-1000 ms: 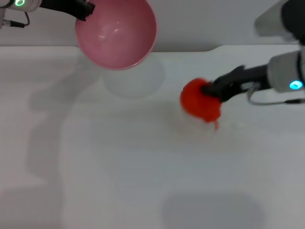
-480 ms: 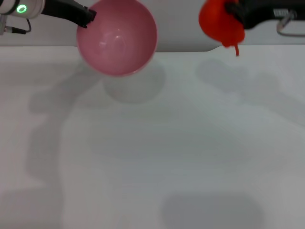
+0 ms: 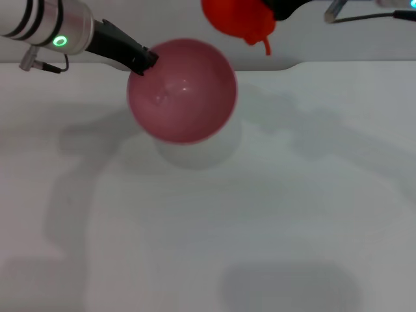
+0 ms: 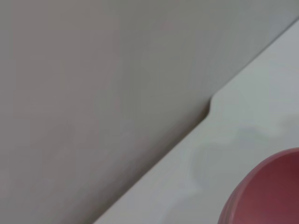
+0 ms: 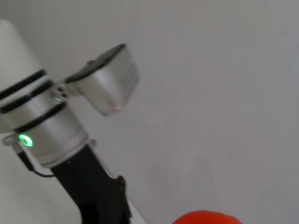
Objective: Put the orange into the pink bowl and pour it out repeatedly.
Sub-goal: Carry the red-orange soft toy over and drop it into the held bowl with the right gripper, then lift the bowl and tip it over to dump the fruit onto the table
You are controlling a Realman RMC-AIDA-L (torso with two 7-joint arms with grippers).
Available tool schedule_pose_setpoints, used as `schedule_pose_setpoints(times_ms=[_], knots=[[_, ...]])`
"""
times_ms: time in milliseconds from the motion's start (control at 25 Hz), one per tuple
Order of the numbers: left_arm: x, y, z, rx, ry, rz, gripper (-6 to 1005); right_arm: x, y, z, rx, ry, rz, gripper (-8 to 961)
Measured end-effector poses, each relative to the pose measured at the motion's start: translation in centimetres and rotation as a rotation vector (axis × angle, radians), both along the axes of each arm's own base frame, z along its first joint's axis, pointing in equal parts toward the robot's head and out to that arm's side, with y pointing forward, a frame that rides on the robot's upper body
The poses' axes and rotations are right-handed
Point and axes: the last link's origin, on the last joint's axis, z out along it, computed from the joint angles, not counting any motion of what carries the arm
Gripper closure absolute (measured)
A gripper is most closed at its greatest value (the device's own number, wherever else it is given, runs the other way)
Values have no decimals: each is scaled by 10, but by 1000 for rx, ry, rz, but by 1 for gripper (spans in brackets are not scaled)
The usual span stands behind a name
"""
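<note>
The small, lumpy red-orange toy orange (image 3: 235, 16), pinched in the right tool (image 3: 270, 12) at top centre, is not yet inside the glossy pink plastic bowl (image 3: 182, 90) below-left, gripped at its rim by the left tool (image 3: 144, 62).

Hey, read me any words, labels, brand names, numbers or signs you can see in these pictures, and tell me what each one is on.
There is no readable text in any view.
The pink bowl, held at its rim by the left gripper, is plain.
The orange, held by the right gripper, carries no mark.
The left arm shows only black bands and a green ring light, no lettering.
The white table bears no label.
</note>
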Motion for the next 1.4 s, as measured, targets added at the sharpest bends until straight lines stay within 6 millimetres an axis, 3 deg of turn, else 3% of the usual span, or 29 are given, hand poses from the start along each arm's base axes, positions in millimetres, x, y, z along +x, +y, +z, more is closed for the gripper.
schedule_pose_setpoints(times_ms=[240,520,840,1120,1240,1400], knots=[[3,-4,-11,-34,19,-6,956,3,5,-28,-75,-38,-16,844],[9,-7,-21,-64,31,-19,955,6,10,-45,-131,-66,-36,831],[12,-9,-27,-80,31,-31,955,6,10,-47,-140,-65,-41,816],[15,-8,-28,-76,17,-40,955,18,13,-33,-71,-14,-69,624],[16,-5,-27,-46,-10,-41,955,36,18,-22,27,58,-70,547],[20,-2,-26,-12,-58,-52,955,66,20,-25,100,115,-41,472]])
